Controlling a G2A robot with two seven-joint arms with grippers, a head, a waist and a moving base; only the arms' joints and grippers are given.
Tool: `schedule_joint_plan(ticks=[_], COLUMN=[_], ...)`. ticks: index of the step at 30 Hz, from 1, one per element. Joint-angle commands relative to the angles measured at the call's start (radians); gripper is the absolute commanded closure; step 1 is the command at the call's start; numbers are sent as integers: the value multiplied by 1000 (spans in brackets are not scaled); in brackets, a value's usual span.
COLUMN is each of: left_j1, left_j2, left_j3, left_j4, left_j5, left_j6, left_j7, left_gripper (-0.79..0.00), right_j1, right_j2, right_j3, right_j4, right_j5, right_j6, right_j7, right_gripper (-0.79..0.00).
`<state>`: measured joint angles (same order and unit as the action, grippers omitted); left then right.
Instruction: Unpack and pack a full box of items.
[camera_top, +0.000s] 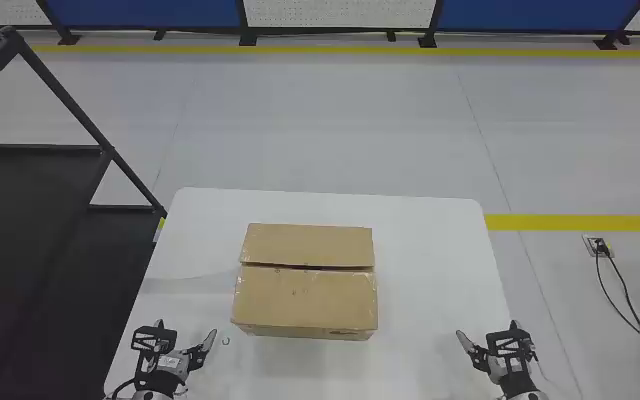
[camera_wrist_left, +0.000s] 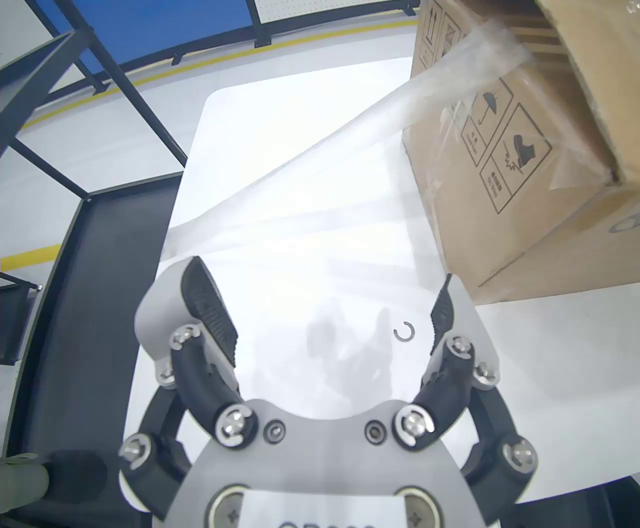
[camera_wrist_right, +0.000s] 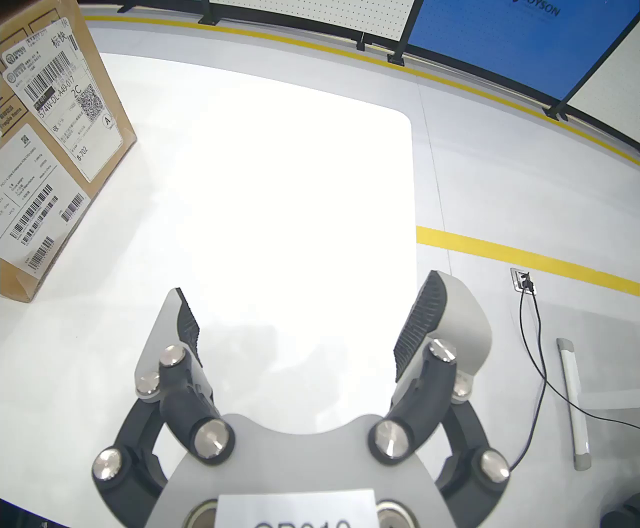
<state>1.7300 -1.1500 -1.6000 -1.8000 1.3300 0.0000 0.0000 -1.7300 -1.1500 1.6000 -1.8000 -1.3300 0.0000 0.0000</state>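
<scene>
Cardboard box (camera_top: 307, 295): mid-counter (camera_top: 430, 260). Left pincer (camera_wrist_left: 320, 280): spread wide, empty, near small C-shaped ring (camera_wrist_left: 404, 331). Right pincer (camera_wrist_right: 305, 290): spread wide, empty, apart from box.

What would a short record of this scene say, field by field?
Box: brown cardboard, flaps shut, mid-table
Table: white, rounded corners
Clear strip: runs from the box's side to the table
Ring: small, open-ended, on the table near the box
Left jaws: open, empty, near the ring
Right jaws: open, empty, apart from the box
</scene>
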Motion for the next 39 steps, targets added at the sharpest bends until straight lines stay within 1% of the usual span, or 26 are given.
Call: schedule_joint_plan(ticks=[1, 6, 8, 12, 17, 21, 23, 24, 26, 36, 39], left_j1=[0, 0, -6, -27, -60, -74, -68, -66, -66, -66, -85], left_j2=[0, 0, -1, -1, 2, 6, 9, 10, 10, 10, 6], left_j3=[0, 1, 0, -28, -74, -111, -139, -144, -144, -144, -135], left_j4=[0, 0, -1, 1, 1, -15, -20, -22, -22, -22, -15], left_j5=[0, -5, -44, -94, -142, -187, -226, -231, -231, -231, -258], left_j6=[0, -3, -37, -72, -131, -202, -254, -262, -262, -262, -236], left_j7=[0, 0, -9, 7, 27, 22, 34, 36, 36, 36, 33], left_gripper=[-784, -785, -785, -785, -785, -785, -785, -785, -785, -785, -785], right_j1=[0, 1, 8, -7, -29, -32, -26, -23, -19, -19, -10], right_j2=[0, 0, -1, 1, 6, 10, 12, 12, 13, 13, 13], right_j3=[0, -1, -10, -16, -6, -7, -9, -14, -14, -14, -32], right_j4=[0, 0, -3, -74, -202, -299, -338, -355, -378, -378, -373], right_j5=[0, 1, -6, -5, 19, 66, 78, 79, 52, 52, 74], right_j6=[0, -1, -12, -85, -199, -290, -312, -316, -306, -306, -336], right_j7=[0, 1, 6, 15, 85, 171, 221, 245, 279, 279, 271], right_gripper=[-785, -785, -785, -785, -785, -785, -785, -785, -785, -785, -785])
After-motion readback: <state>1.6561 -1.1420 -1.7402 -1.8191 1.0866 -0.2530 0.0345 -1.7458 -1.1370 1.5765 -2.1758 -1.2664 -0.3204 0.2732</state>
